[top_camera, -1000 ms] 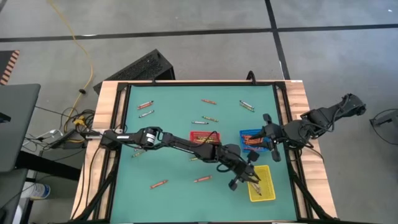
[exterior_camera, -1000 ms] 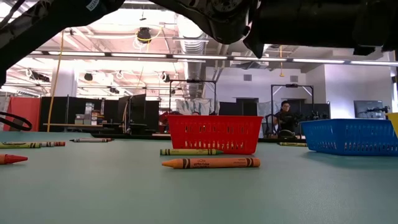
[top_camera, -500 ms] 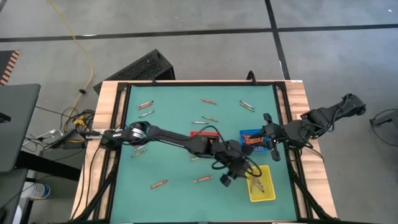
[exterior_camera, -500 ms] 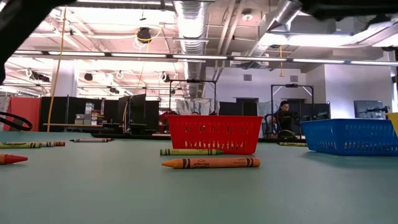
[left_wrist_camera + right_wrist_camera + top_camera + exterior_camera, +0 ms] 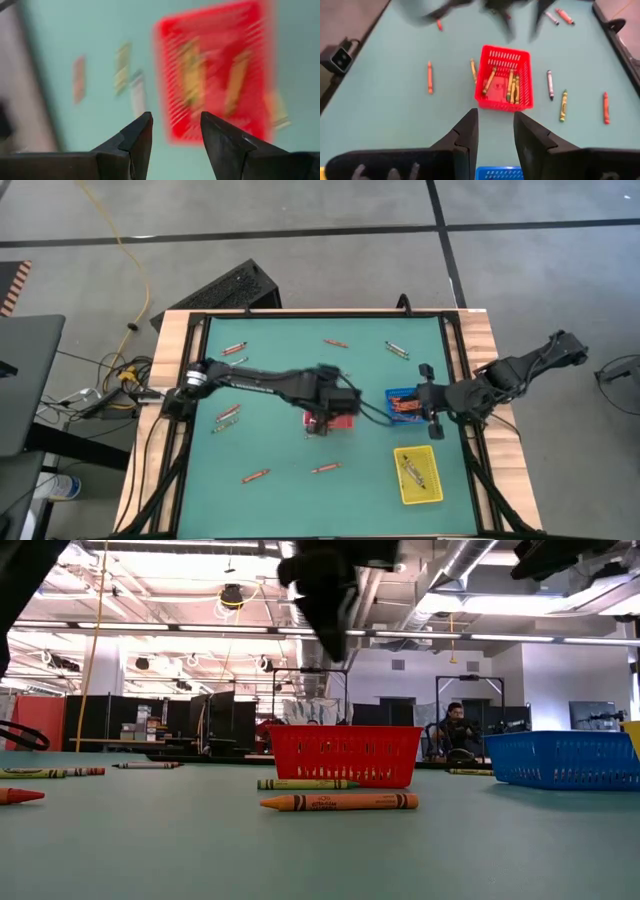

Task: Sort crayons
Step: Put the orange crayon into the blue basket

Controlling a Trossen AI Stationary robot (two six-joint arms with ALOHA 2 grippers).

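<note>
Step in hand: the left arm looks to be travelling toward its next loose crayon; I judge it should settle over one stick, line its fingers across the crayon's length, then descend straight.
Left gripper point(image 5: 322, 423): above the red tray, near the tabletop's middle; fingers parted, nothing between them.
Right gripper point(image 5: 428, 402): waits at the blue tray by the right edge; fingers apart and empty.
Tabletop point(image 5: 280, 370): green mat in a wooden frame with dark rails.
Red tray point(image 5: 504, 79): central, holding several orange and yellow crayons.
Blue tray point(image 5: 403, 403): just right of the red tray, orange-red sticks inside.
Yellow tray point(image 5: 418, 474): near the front right corner, a few sticks in it.
Crayons point(image 5: 234, 350): loose ones scattered toward the back edge, the left edge and the front edge; an orange crayon point(image 5: 339, 802) and a green crayon point(image 5: 307, 784) lie just in front of the red tray.
Room: grey floor, yellow cable point(image 5: 128, 255) beyond the back left corner; a seated person point(image 5: 459, 731) far behind the table.
</note>
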